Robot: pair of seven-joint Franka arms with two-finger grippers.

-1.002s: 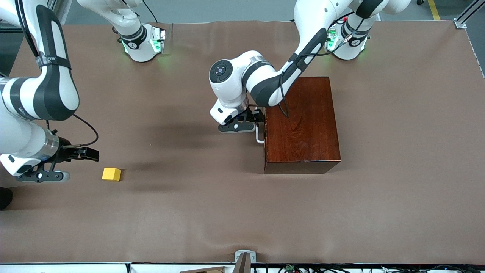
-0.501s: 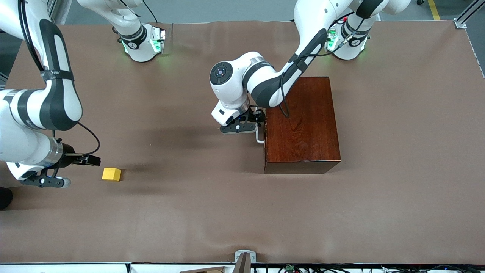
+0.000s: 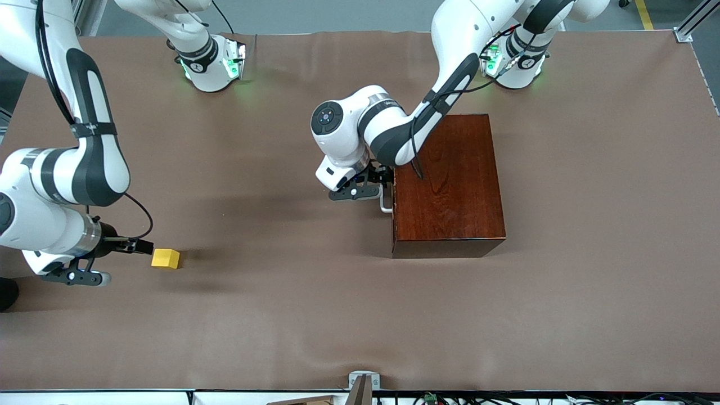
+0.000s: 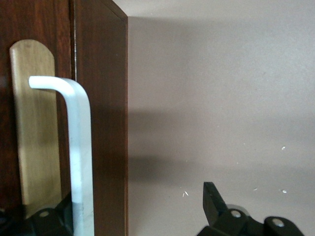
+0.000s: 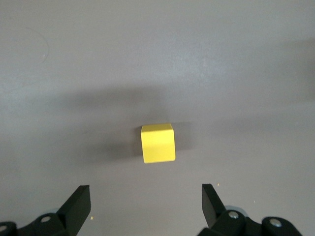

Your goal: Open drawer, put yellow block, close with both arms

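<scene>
The yellow block [image 3: 165, 258] [image 5: 158, 142] lies on the table toward the right arm's end. My right gripper [image 3: 76, 277] [image 5: 146, 194] hangs well above the table beside it, open and empty, with the block just ahead of its fingertips. The dark wooden box [image 3: 450, 185] stands mid-table with its drawer [image 4: 34, 19] shut. Its white bar handle [image 3: 385, 201] [image 4: 81, 147] faces the right arm's end. My left gripper [image 3: 354, 193] [image 4: 133, 206] is at the handle, open. The bar stands between the jaws, close to one finger [image 4: 47, 221], and is not clamped.
The table is covered by a brown cloth [image 3: 281, 315]. Both arm bases [image 3: 211, 64] [image 3: 514, 62] stand at the edge farthest from the front camera. The left arm's elbow [image 3: 360, 129] hangs over the box's edge.
My right gripper has come down and closer to the yellow block. The left gripper has edged slightly along the drawer front at the handle. Block and box have not moved.
</scene>
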